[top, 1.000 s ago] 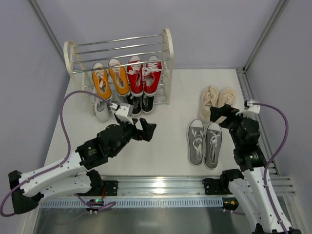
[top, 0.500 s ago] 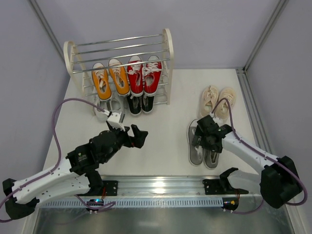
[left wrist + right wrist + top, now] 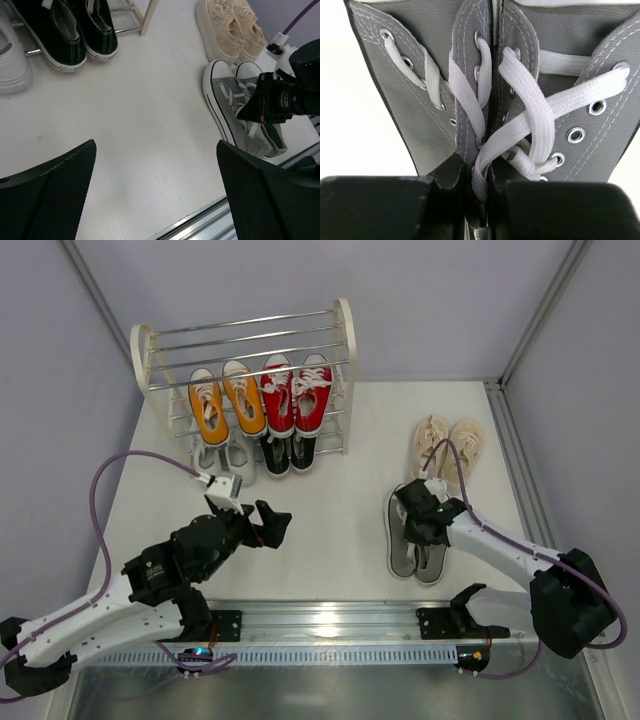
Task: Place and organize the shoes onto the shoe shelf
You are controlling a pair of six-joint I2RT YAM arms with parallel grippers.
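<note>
Fingers point(image 3: 446, 176) of the right gripper point(image 3: 418, 523) are pinched almost together over the grey pair point(image 3: 432, 565). They seem to clamp the two touching inner walls and a loop of white lace, though the wrist view is too tight to be sure. These shoes lie side by side on the table point(image 3: 330, 510) at the near right, toes towards the far side, just near of the beige pair point(image 3: 447, 445). The shoe shelf point(image 3: 343, 340) stands well apart at the far left. It holds the orange pair point(image 3: 225, 400) and red pair point(image 3: 297, 392) on one tier, with the white pair point(image 3: 225, 458) and black pair point(image 3: 288, 453) at its foot. The left gripper point(image 3: 270, 523) hangs over bare table near the shelf, fingers point(image 3: 50, 195) spread wide and holding nothing.
</note>
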